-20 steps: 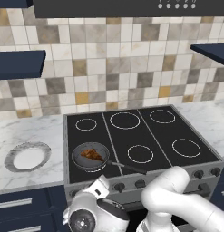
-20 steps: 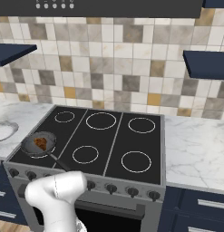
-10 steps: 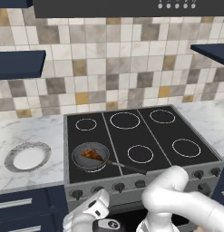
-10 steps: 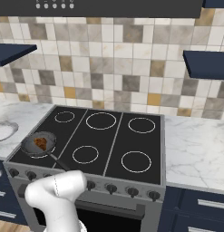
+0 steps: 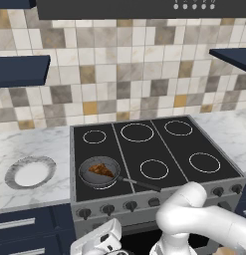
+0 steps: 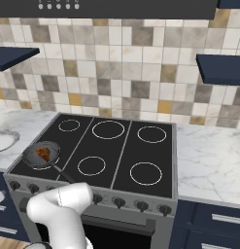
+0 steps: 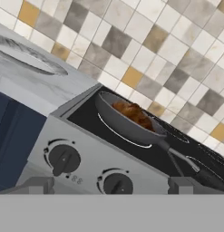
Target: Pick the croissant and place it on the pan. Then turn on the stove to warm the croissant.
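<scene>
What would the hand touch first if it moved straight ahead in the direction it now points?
Probably the grey steel front of the stove, around its two leftmost knobs, which sit between the open hand's fingertips. Depth is unclear, so it could pass just above them.

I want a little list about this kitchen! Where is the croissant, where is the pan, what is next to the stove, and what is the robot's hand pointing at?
croissant: lying in the pan
pan: on the stove's front left burner, handle pointing right and toward the front
stove: black top with five white rings, row of dark knobs along the grey front
plate: on the marble counter, left of the stove
gripper: open, low in front of the stove, facing the two leftmost knobs
knob: nearest the left fingertip, not touched
</scene>
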